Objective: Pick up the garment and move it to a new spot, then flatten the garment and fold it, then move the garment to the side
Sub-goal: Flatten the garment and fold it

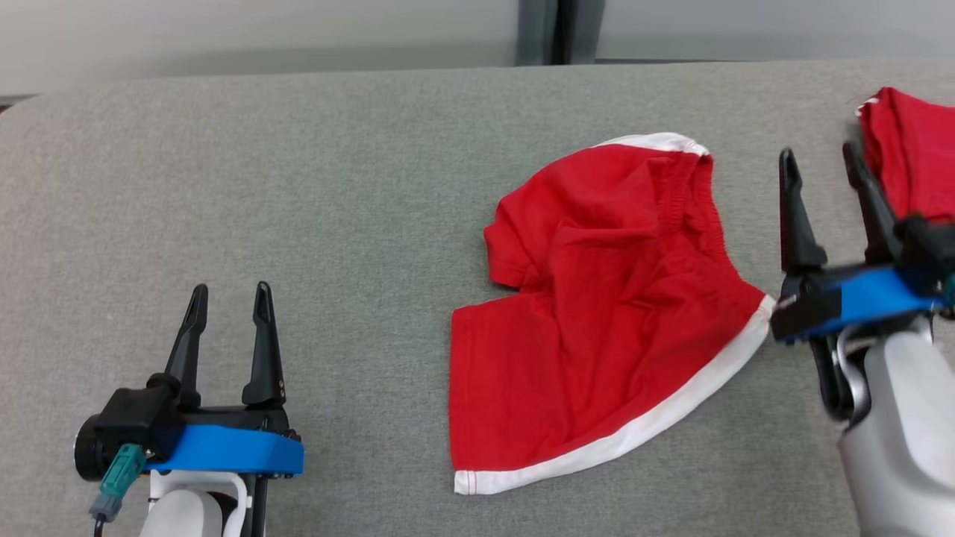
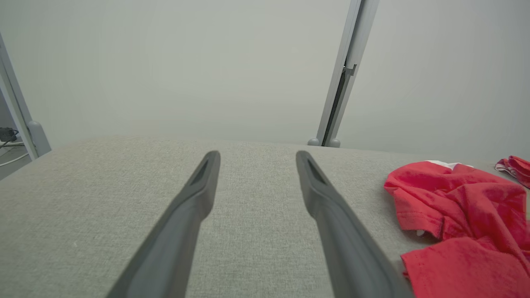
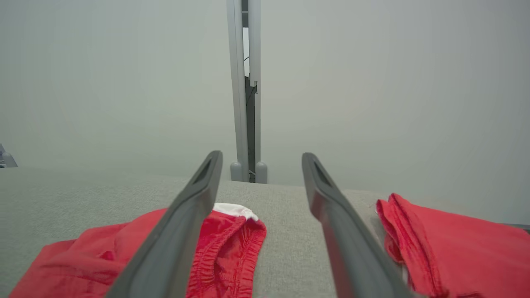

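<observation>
Red garment point(image 1: 597, 313), white trim; grey table point(image 1: 298, 186).

The garment point(image 1: 597, 321) is laid on the table point(image 1: 298, 186) between the left gripper point(image 1: 230, 291), well apart, and the right gripper point(image 1: 818, 154), close by, with another garment point(image 1: 914, 149) set farther right.

Grey fabric tabletop point(image 1: 298, 186) before pale wall panels point(image 2: 165, 62) joined by a grey post point(image 3: 244, 82)

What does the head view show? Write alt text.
A crumpled red garment with white trim lies right of centre on a grey table. The open left tool is at lower left; the open right tool is beside a second red garment at right.
</observation>
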Tool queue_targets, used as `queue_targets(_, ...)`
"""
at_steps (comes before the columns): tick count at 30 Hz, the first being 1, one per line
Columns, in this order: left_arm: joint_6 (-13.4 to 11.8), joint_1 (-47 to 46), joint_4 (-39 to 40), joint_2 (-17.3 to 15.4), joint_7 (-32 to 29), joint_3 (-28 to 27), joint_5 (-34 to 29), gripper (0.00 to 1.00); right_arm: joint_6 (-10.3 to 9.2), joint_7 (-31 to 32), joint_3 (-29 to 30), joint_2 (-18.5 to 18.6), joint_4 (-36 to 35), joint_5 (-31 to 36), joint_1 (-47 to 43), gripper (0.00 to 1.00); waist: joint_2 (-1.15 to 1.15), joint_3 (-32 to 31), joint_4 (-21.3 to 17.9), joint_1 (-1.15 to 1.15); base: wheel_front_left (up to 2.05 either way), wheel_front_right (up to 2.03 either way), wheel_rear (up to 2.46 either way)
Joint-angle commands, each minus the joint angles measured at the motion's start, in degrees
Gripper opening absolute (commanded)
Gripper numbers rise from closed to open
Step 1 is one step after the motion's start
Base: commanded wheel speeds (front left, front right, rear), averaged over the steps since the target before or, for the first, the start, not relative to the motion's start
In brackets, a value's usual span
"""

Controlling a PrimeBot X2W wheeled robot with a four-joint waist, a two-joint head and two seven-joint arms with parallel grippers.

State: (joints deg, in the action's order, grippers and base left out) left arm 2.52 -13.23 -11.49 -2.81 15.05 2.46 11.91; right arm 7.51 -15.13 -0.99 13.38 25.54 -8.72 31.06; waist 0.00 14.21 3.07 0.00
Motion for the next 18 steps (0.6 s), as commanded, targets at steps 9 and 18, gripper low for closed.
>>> queue_targets(9,0.52,2.54,0.00,-0.21,0.15,-0.57,-0.69,1.00,-0.04,0.02,2.32,-5.05,-15.24,-0.59,-18.21,1.00,0.00,-3.04,-1.64,0.00,0.00,0.00,0.00)
queue_targets(18,0.74,4.70,0.32,-0.21,0.15,-1.56,-1.50,1.00,-0.04,0.02,2.68,-8.10,-21.16,2.28,-27.69,1.00,0.00,-4.98,-1.96,0.00,0.00,0.00,0.00)
